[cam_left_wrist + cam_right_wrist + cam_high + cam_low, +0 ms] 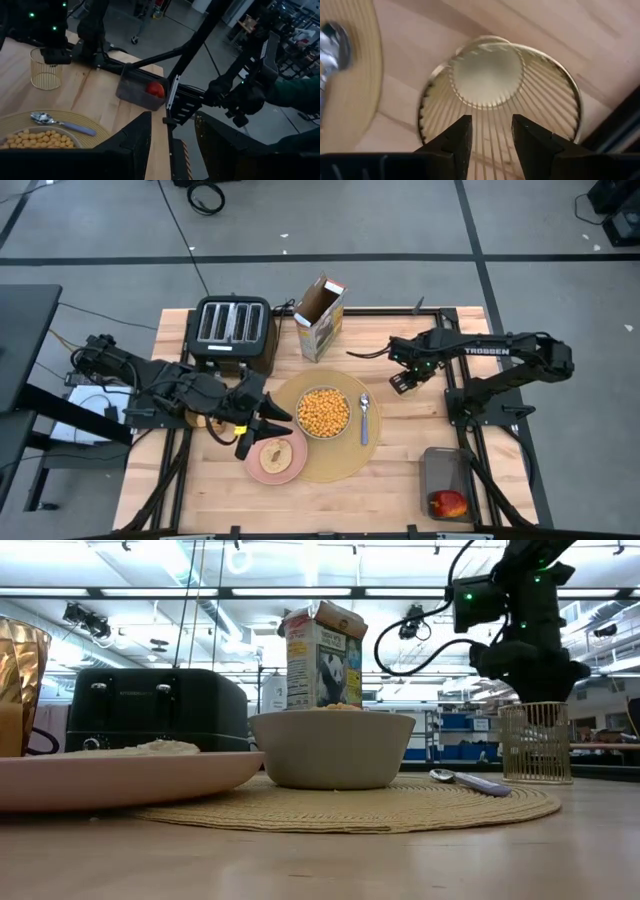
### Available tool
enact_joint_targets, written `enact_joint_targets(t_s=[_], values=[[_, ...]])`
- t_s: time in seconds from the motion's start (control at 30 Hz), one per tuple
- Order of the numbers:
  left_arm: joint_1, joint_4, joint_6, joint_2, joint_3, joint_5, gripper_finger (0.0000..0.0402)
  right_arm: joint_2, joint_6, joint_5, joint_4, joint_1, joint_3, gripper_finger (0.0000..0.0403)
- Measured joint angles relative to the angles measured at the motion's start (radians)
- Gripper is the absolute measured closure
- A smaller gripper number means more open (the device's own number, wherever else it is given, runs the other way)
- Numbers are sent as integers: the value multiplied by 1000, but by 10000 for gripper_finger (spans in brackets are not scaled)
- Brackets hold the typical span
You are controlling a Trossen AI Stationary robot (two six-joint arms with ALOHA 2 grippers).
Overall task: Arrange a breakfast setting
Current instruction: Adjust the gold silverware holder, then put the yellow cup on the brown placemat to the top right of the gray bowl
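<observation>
1. High view: the bowl, spoon and plate with bread already lie on the placemat; the apple waits in its bin.
2. Left wrist view: the left gripper hovers with jaws apart and empty.
3. Right wrist view: the right gripper, jaws apart, is above the cup, not yet placed.

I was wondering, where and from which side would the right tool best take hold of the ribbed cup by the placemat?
Probably at the rim, from straight above. The cup stands upright and open-mouthed on the table, apart from the spoon and placemat, and the right tool hangs open over it. One finger inside and one outside the thin wall should pinch it; the ribbed sides are nearly straight, but a side grip might slip.
</observation>
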Motion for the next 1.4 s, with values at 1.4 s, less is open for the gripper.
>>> enact_joint_targets(t_s=[1.4], values=[[-111,-1113,-899,13,143,128,243,-207,89,160,-23,300,274,257]])
